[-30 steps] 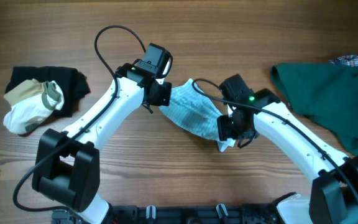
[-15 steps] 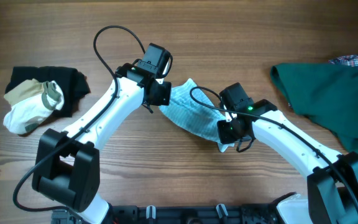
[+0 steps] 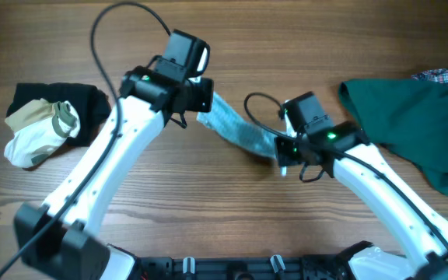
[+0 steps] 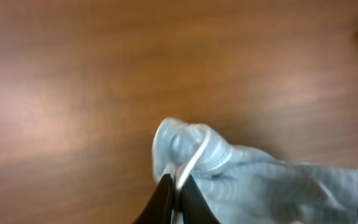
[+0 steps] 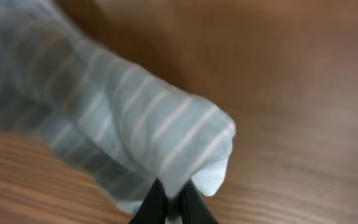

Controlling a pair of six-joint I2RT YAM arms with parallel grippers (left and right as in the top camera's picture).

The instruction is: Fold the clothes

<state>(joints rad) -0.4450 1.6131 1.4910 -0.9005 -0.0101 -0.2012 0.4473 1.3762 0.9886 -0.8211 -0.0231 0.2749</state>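
A small pale blue-and-white striped garment [image 3: 239, 131] hangs stretched in a band between my two grippers above the wooden table. My left gripper [image 3: 202, 107] is shut on its upper left end; in the left wrist view the black fingers [image 4: 165, 198] pinch a white edge of the striped cloth [image 4: 253, 180]. My right gripper [image 3: 280, 155] is shut on the lower right end; in the right wrist view the fingertips [image 5: 157, 205] clamp the striped fabric [image 5: 123, 124] beside a white corner. A dark green garment [image 3: 411, 117] lies at the right.
At the far left a black cloth [image 3: 57, 99] lies under a white and beige bundle [image 3: 37, 128]. A plaid fabric [image 3: 446, 75] peeks out behind the dark green garment at the right edge. Black cables loop above both arms.
My right gripper has shut on the lower end of the striped garment. Both arms have lifted, drawing the garment into a taut band.
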